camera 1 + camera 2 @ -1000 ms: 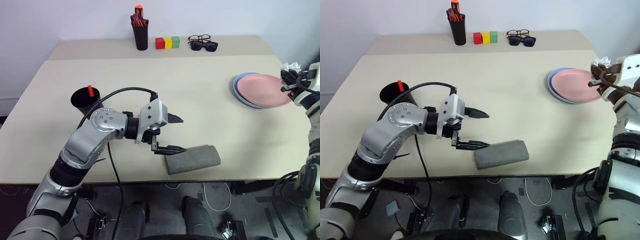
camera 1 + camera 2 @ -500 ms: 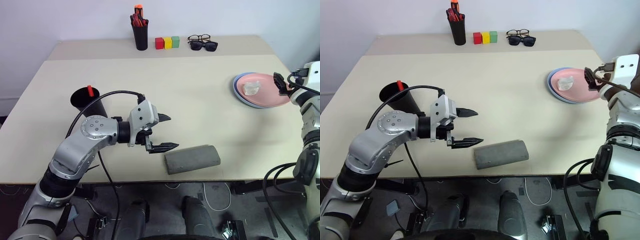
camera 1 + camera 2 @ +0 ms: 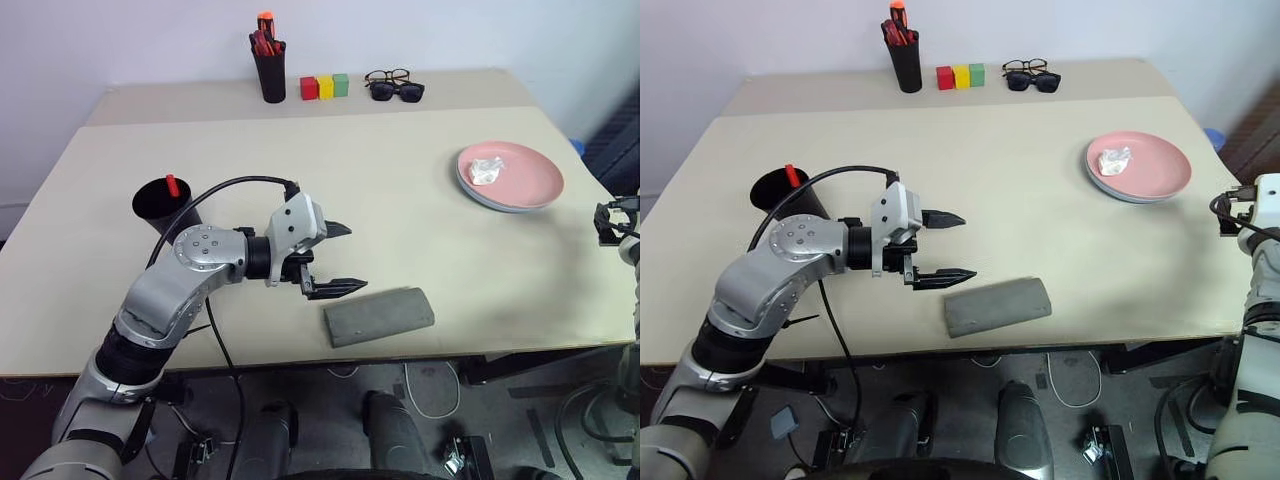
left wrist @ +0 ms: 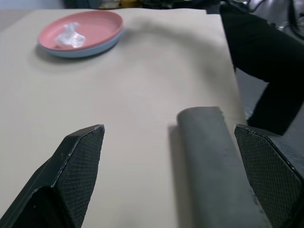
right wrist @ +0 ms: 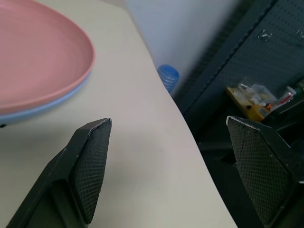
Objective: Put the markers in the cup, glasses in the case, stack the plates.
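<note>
Our left gripper (image 3: 332,258) hovers with fingers spread wide and empty, the closed grey case (image 3: 379,316) just beside the lower fingertip. Our right gripper (image 5: 166,156) gapes wide too, holding nothing, the stacked plates (image 3: 510,177) beyond its fingers with crumpled paper (image 3: 487,170) on top.

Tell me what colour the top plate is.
Pink; the top plate shows best in the right eye view.

left gripper (image 3: 334,260) fingers apart, right gripper (image 5: 171,166) spread
</note>
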Controlling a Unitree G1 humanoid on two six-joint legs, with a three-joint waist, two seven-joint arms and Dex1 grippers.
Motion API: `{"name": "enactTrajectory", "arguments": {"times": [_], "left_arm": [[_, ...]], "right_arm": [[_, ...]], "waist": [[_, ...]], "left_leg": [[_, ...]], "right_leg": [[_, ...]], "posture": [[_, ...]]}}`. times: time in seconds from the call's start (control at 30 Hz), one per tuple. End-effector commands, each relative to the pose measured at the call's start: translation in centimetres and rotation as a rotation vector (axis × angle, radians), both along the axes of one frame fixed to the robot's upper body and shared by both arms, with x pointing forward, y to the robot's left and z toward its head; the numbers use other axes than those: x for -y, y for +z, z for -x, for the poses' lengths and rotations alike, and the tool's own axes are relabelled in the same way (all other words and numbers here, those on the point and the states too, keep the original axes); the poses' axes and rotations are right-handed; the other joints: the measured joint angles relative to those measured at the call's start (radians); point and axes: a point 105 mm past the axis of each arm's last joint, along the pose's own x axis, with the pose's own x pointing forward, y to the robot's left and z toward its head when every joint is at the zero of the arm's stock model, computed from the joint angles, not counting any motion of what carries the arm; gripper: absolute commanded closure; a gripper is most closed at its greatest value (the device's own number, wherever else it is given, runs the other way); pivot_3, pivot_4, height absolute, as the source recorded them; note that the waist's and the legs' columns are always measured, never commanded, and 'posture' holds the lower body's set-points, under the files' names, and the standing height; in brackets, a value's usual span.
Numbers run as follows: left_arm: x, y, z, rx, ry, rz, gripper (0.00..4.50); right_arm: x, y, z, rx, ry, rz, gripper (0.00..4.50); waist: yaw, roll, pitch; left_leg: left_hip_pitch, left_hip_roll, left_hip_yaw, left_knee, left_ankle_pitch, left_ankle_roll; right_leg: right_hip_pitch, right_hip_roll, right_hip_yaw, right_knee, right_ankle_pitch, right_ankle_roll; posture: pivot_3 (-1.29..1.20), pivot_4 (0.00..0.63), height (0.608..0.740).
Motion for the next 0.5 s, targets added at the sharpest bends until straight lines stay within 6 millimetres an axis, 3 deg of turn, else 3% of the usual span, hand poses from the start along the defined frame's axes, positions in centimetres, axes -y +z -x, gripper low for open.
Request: {"name": "enactTrajectory", "arguments": {"times": [0.03, 0.13, 0.3, 0.4, 0.5], "left_arm": [[-2.1, 0.6, -1.2, 0.146, 0.135, 0.079, 0.0], [-4.2, 0.0, -1.8, 0.185, 0.255, 0.122, 0.0], [-6.8, -1.6, -1.4, 0.121, 0.315, 0.197, 0.0], [-7.8, -2.2, -1.5, 0.058, 0.357, 0.231, 0.0], [-9.7, -3.2, 0.1, 0.044, 0.368, 0.245, 0.0]], "right_arm": [[-2.0, 2.4, -0.3, 0.119, 0.184, -0.007, 0.57], [-4.6, 3.0, 0.8, 0.155, 0.367, 0.032, 0.57], [-9.1, 3.5, 6.2, 0.117, 0.589, 0.005, 0.57], [-10.1, 3.0, 8.4, 0.043, 0.637, -0.019, 0.57], [-10.8, 1.9, 12.0, -0.058, 0.694, -0.043, 0.57]], "waist": [[0.0, 0.0, 0.0], [0.006, 0.0, 0.0], [0.051, 0.003, -0.002], [0.06, 0.003, -0.002], [0.06, 0.003, -0.003]], "left_leg": [[0.001, 0.0, 0.0, -0.001, 0.0, 0.0], [0.001, 0.001, 0.0, -0.002, 0.0, 0.0], [-0.002, 0.0, -0.002, -0.001, -0.001, 0.001], [-0.002, 0.0, -0.001, 0.001, -0.001, 0.001], [0.0, 0.0, -0.002, 0.003, -0.001, 0.001]], "right_leg": [[0.0, 0.0, 0.0, 0.0, 0.0, 0.0], [0.0, 0.0, 0.0, 0.0, 0.0, 0.001], [-0.002, -0.001, 0.0, 0.001, -0.001, 0.002], [-0.001, 0.0, 0.0, 0.001, -0.001, 0.001], [0.002, 0.0, 0.0, 0.0, -0.005, 0.001]], "posture": [[0.0, 0.15, 0.739], [0.0, 0.15, 0.739], [0.0, 0.15, 0.739], [0.0, 0.15, 0.739], [0.0, 0.15, 0.739]]}}
